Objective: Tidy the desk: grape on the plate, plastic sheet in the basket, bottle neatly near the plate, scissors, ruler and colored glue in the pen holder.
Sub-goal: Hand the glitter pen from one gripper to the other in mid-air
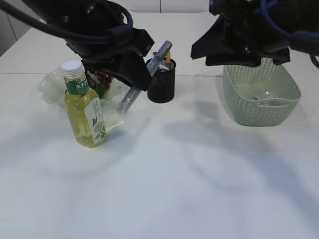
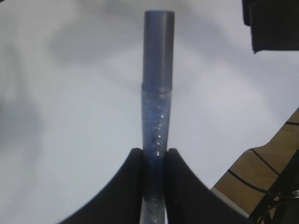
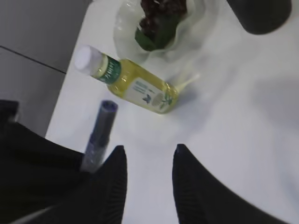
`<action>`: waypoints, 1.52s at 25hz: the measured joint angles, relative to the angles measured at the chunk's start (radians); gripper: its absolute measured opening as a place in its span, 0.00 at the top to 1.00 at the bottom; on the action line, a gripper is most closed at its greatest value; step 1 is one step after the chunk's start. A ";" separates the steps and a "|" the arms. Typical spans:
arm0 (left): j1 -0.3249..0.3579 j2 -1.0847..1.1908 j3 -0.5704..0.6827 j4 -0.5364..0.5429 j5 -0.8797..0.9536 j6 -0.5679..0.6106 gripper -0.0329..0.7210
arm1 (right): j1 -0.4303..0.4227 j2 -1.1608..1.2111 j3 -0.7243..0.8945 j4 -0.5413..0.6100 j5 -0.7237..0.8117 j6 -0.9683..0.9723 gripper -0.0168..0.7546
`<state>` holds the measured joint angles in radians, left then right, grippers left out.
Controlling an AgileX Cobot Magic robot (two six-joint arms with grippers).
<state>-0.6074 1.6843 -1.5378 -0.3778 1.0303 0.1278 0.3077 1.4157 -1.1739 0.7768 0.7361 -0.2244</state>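
While the right gripper [image 3: 148, 179] hangs open and empty, the left gripper [image 2: 154, 161] pinches the light, stiff, slippery glue tube [image 2: 158, 100] around its middle, cap toward twelve o'clock.

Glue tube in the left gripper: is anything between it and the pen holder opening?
Nothing visible blocks it. The left gripper holds the glue tube tilted, its cap still above the pen holder rim. Items already standing in the holder take up part of the opening. The bottle stands off to the left.
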 joint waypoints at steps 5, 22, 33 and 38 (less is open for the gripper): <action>0.000 0.000 0.000 -0.043 -0.025 0.000 0.83 | 0.000 0.000 0.000 0.158 -0.070 -0.121 0.60; 0.000 0.000 0.000 -0.060 -0.079 0.002 0.83 | 0.000 0.087 0.000 0.482 -0.062 -0.299 0.46; 0.000 0.000 0.000 -0.061 -0.097 0.004 0.83 | 0.000 0.150 0.000 0.619 -0.006 -0.373 0.46; 0.000 0.000 0.000 -0.061 -0.104 0.004 0.83 | 0.000 0.150 0.000 0.627 0.001 -0.380 0.55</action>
<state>-0.6074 1.6843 -1.5378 -0.4387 0.9266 0.1316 0.3077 1.5662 -1.1739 1.4034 0.7375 -0.6043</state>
